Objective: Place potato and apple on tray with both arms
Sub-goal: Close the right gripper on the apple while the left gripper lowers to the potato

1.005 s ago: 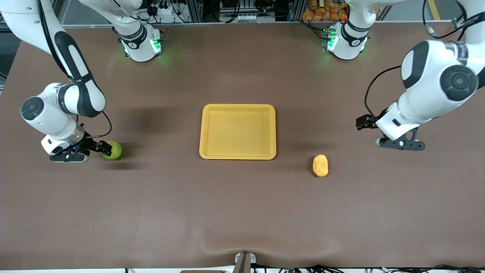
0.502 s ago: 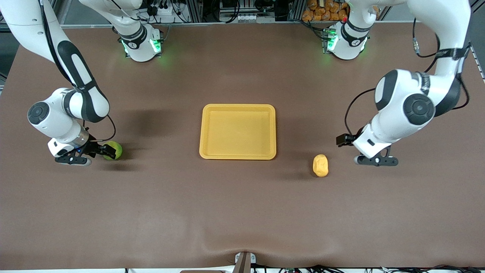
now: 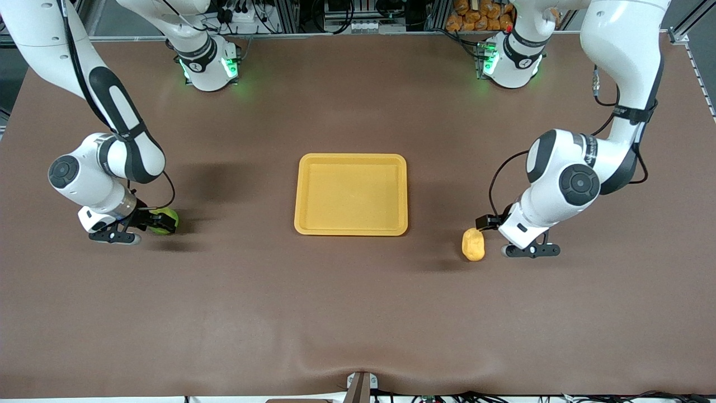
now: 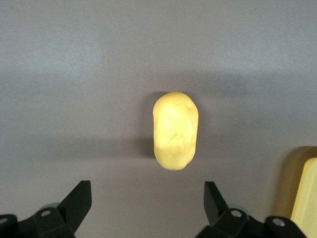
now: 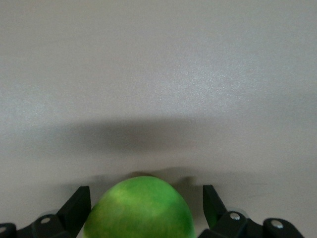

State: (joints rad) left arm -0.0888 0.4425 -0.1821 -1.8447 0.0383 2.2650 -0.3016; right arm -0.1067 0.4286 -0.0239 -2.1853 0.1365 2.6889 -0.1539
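Note:
The green apple [image 3: 168, 219] lies on the table at the right arm's end. My right gripper [image 3: 150, 220] is open and low, with the apple [image 5: 141, 208] partly between its fingers and a gap on one side. The yellow potato [image 3: 474, 244] lies on the table toward the left arm's end, a little nearer to the front camera than the yellow tray [image 3: 302, 193]. My left gripper [image 3: 485, 223] is open and empty, still well above the table beside the potato. In the left wrist view the potato [image 4: 175, 130] lies just ahead of the open gripper [image 4: 146, 193], outside the fingers.
The tray stands empty at the table's middle, and its corner shows in the left wrist view [image 4: 304, 198]. The brown table cover [image 3: 358, 313] is bare elsewhere. Both arm bases stand along the table's back edge.
My left arm has swung down and in toward the potato, bringing its open gripper nearer to it. My right gripper has edged a little farther around the apple.

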